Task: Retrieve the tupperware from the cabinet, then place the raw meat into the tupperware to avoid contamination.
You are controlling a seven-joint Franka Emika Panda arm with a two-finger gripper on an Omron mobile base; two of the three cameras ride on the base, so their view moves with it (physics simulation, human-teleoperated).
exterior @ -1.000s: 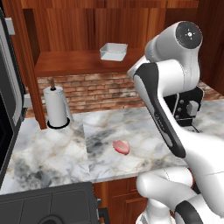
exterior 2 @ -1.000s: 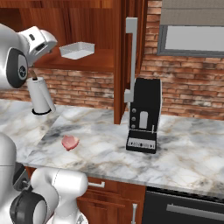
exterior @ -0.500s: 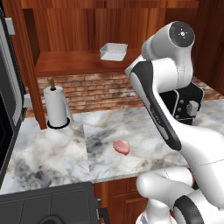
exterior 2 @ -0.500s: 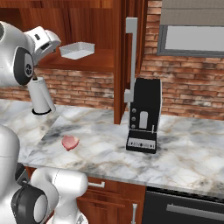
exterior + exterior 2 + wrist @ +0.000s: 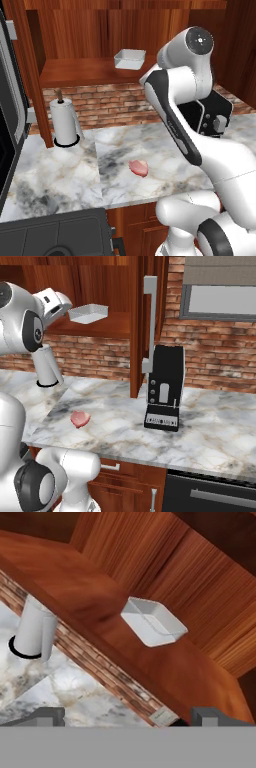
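The tupperware (image 5: 153,627) sits on the open cabinet (image 5: 90,70) shelf, above the paper-towel roll (image 5: 65,122). The gripper (image 5: 127,714), jaws wide and empty, faces it. The raw meat (image 5: 138,167) lies on the marble counter (image 5: 60,175). No writing is legible.

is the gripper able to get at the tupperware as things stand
Probably yes. The open gripper faces the tupperware, which sits alone on the open cabinet shelf with nothing between them.
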